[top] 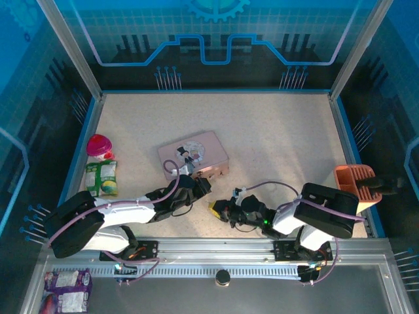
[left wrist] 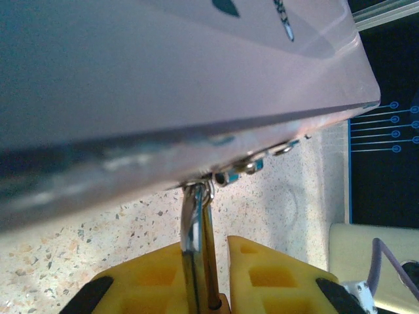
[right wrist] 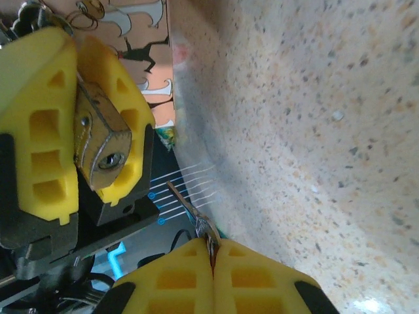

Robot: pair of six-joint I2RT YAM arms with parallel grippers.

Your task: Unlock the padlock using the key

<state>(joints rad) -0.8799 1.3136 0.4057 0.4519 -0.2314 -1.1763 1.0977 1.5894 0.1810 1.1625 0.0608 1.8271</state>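
Near the middle of the speckled beige table (top: 281, 137) sits the pink rectangular tin with a cartoon couple (top: 193, 152). Both arms reach in to its near edge. The left gripper (left wrist: 204, 247) is at the tin's front edge, its 2 yellow fingers (right wrist: 39, 118) clamped on the tiny brass-bodied padlock with thin silver shackle (right wrist: 98, 140). The padlock body sits squeezed between the pads, keyhole end facing out toward the right wrist camera. In the left wrist view the shackle runs up from between the fingers to a small metal clasp on the tin's edge; whether it passes through the clasp, cannot tell.

The right gripper (right wrist: 213, 247) sits just right of the left one, fingers pressed together on the very small thin dark silvery key (right wrist: 186, 204). The key sticks out from the fingertips, tilted toward the padlock. Its tip is near the keyhole but apart from it, not inserted.

Left side of the table: 1 green snack bag (top: 101, 178), with 1 pink-red round item (top: 98, 144) just behind it. At the right edge is 1 orange slotted holder (top: 353, 183).
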